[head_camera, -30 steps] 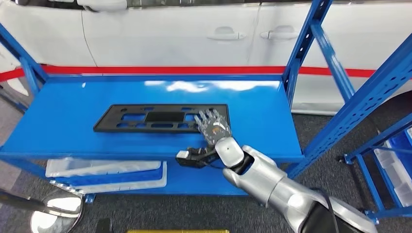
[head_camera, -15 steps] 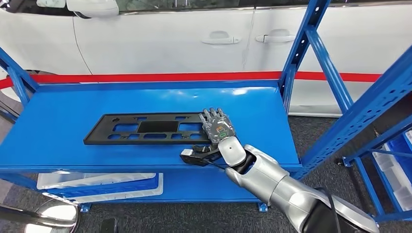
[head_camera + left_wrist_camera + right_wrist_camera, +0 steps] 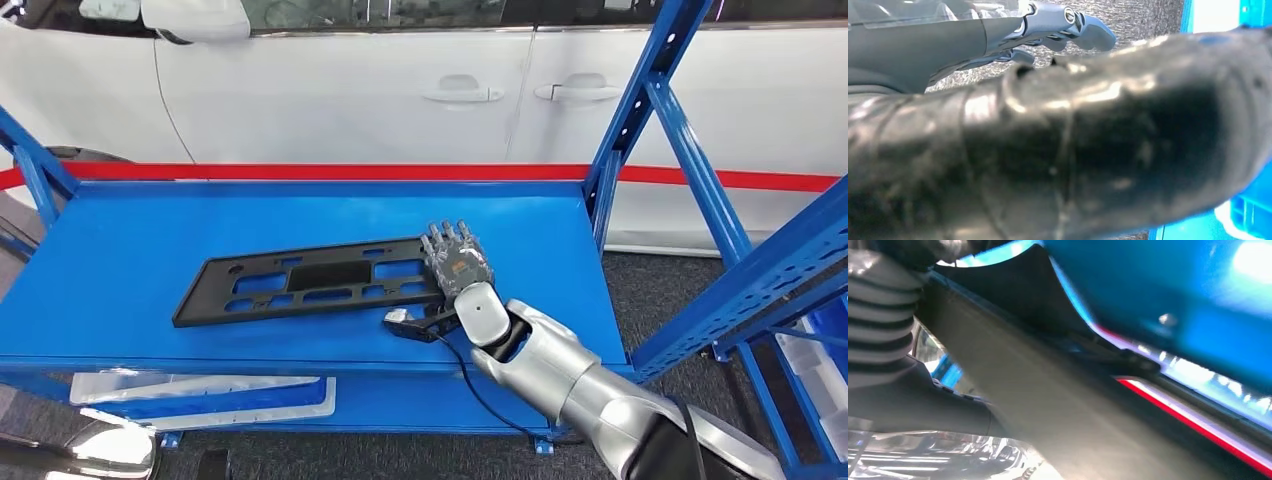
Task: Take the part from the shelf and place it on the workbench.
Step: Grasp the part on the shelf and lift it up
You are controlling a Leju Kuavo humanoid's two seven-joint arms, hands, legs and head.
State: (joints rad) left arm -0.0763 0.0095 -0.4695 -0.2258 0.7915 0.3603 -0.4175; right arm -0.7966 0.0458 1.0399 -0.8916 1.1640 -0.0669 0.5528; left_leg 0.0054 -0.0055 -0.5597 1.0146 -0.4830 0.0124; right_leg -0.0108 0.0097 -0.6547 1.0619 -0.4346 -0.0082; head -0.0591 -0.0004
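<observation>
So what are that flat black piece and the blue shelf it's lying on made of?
The flat black piece looks like moulded plastic: matt, thin, with neat rectangular cut-outs and no shine. The blue shelf looks like painted sheet metal: its glossy top mirrors the white car behind, and its uprights are punched with holes. Both are guesses from appearance alone.

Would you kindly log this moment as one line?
right hand: open, resting on black part's right end | part: tilted on blue shelf | workbench placement: not yet done
</observation>
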